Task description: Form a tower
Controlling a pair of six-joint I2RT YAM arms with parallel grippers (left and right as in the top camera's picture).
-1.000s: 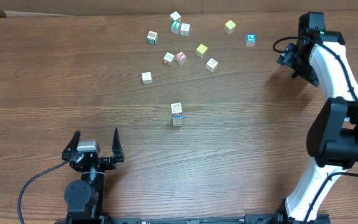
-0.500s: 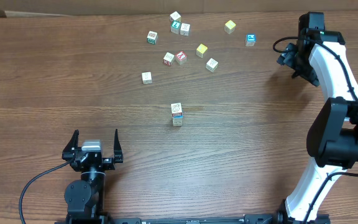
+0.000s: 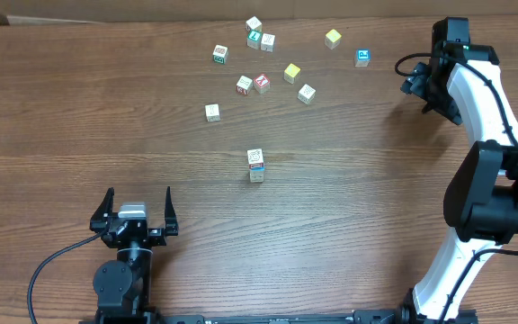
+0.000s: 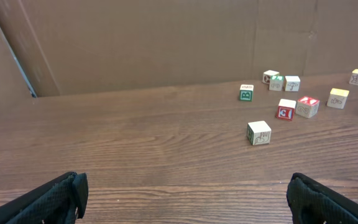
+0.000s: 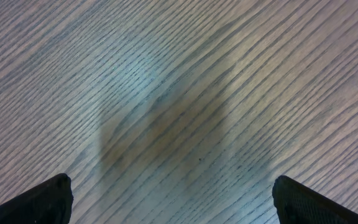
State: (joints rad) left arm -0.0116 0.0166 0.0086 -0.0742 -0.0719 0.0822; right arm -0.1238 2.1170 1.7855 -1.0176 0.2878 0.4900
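At centre of surface (image 3: pixel 61 108), records tower (image 3: pixel 256 166) about two cubes high, some loose cubes (image 3: pixel 262 83) close together and unstacked; notes left pincer (image 3: pixel 138 194) and right pincer (image 5: pixel 169 183) spread wide, gripping nothing.

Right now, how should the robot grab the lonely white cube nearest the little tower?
Probably from straight above, pinching two opposite flat sides of the white cube. It sits flat on the table, apart from other cubes, leaving finger room.
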